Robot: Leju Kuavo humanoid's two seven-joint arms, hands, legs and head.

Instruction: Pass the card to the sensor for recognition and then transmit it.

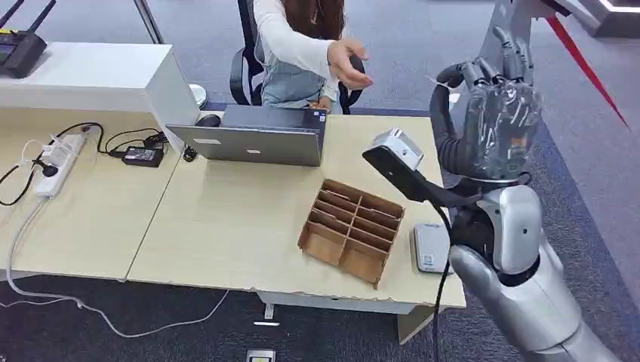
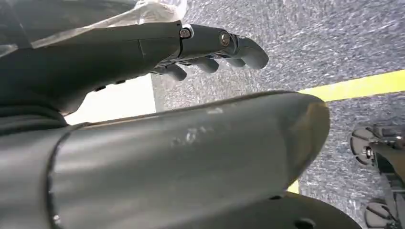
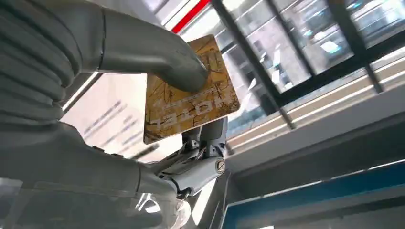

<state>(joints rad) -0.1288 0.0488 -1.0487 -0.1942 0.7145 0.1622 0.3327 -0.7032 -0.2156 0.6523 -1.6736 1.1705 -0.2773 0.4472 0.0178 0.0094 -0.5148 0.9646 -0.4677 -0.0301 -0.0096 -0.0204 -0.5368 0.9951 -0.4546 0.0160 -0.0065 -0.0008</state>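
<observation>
Right wrist view: the right hand [image 3: 157, 119] is pinching the card [image 3: 188, 93] between thumb and fingers [image 3: 210, 143]; left hand [image 2: 200, 47] is hanging empty, fingers apart. The pinch should be staying firm, card edge presented to the person's hand [image 1: 346, 62].

Card [image 3: 188, 93]: gold w/ dark crackle lines, maybe pale lettering.

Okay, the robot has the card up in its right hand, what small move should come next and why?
Probably ease the right hand, gripping the golden-brown patterned card, toward the seated person's outstretched open hand: it is raised beside the desk, apart from that palm.
</observation>
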